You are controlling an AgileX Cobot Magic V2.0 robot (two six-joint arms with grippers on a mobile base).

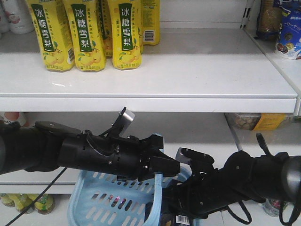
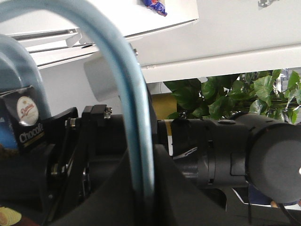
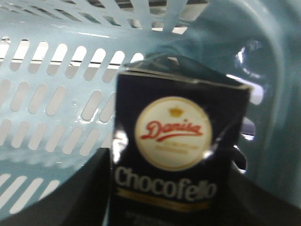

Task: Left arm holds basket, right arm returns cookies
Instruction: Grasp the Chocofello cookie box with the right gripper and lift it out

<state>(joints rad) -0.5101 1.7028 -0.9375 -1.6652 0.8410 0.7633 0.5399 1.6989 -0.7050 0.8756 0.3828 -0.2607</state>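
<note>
On the upper white shelf in the front view, yellow drink bottles with green labels stand at the far left. Below them, the left arm reaches in from the left, with thin cables along it and a small grey tab sticking up. The left gripper is closed around the pale blue loop handle of the basket. In the left wrist view this handle arcs up and over, running straight down through the black jaws.

The basket is light blue plastic with slotted sides and hangs low in the front view, just under both arms. Its inner wall fills the right wrist view.

The cookie box stands upright inside the basket, close to the slotted wall. It is dark navy, with a round white logo that reads "Danisa" in red script. White "Chocofello" lettering runs below the logo over a thin gold line. A dark gripper finger shows on each side of the box, so the right gripper is clamped on it. In the front view only a barcode on the box shows, at the basket's right edge.

To the right, the thick black right arm enters from the edge and angles down into the basket. Its gripper carries a light grey top piece.
</note>
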